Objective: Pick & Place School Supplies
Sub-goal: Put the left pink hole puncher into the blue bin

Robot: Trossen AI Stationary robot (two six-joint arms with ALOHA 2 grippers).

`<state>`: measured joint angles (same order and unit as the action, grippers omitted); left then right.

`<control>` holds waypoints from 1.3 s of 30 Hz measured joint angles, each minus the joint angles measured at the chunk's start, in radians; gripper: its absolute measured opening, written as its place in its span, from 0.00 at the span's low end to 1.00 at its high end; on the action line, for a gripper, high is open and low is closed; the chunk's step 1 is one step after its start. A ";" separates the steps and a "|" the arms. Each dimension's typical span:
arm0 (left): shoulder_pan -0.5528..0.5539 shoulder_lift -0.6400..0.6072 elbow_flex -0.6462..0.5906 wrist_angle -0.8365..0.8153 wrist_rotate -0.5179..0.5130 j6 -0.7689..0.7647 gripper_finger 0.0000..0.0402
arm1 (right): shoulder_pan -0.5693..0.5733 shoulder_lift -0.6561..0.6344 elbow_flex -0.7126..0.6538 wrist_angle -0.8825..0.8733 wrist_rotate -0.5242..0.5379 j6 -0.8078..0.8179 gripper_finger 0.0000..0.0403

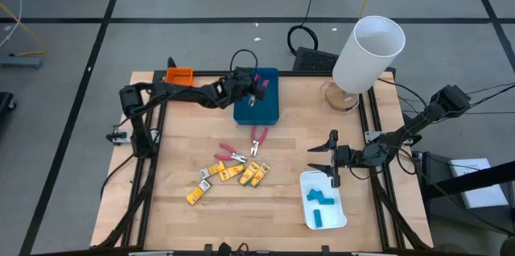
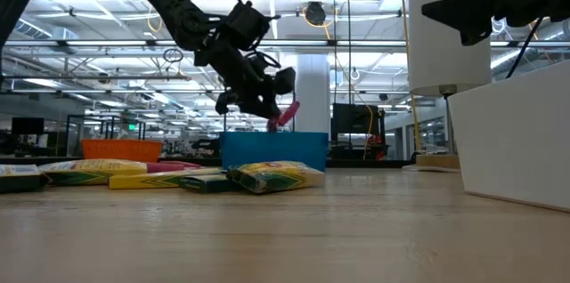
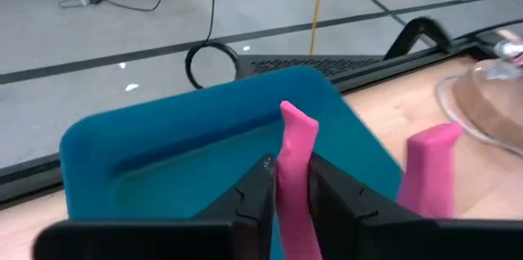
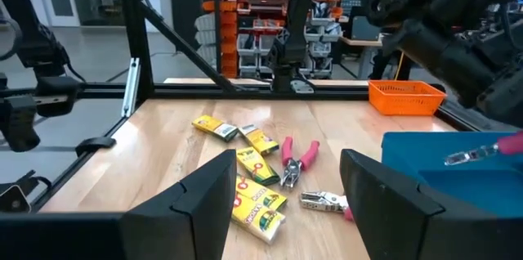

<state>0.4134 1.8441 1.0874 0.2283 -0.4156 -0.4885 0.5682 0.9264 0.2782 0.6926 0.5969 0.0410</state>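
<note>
Left gripper [image 1: 256, 88] clamps a pink-handled plier tool [image 3: 292, 162] above the blue tray [image 1: 257, 105] at the bench's far edge. Two more pliers [image 1: 245, 147] and yellow pieces [image 1: 229, 174] lie mid-bench. Right gripper [image 1: 330, 158], jaws wide, hovers beside the white tray [image 1: 334, 216] holding light-blue blocks [image 1: 319, 200].

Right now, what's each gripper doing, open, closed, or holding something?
Left gripper: closed on a pink-handled pliers, held over the blue tray.
Right gripper: open, empty, by the white tray.
</note>
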 joint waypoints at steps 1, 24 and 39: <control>0.002 0.003 0.000 -0.002 0.000 0.000 0.19 | 0.000 0.000 0.000 0.000 0.000 0.000 0.52; -0.009 0.004 0.000 -0.017 0.049 -0.013 0.22 | 0.000 0.000 -0.001 0.002 0.000 0.000 0.52; 0.001 0.004 0.000 -0.019 0.161 -0.040 0.28 | 0.000 0.000 -0.001 0.001 0.000 0.024 0.52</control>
<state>0.4139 1.8479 1.0874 0.2095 -0.2545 -0.5281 0.5682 0.9264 0.2771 0.6933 0.5966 0.0647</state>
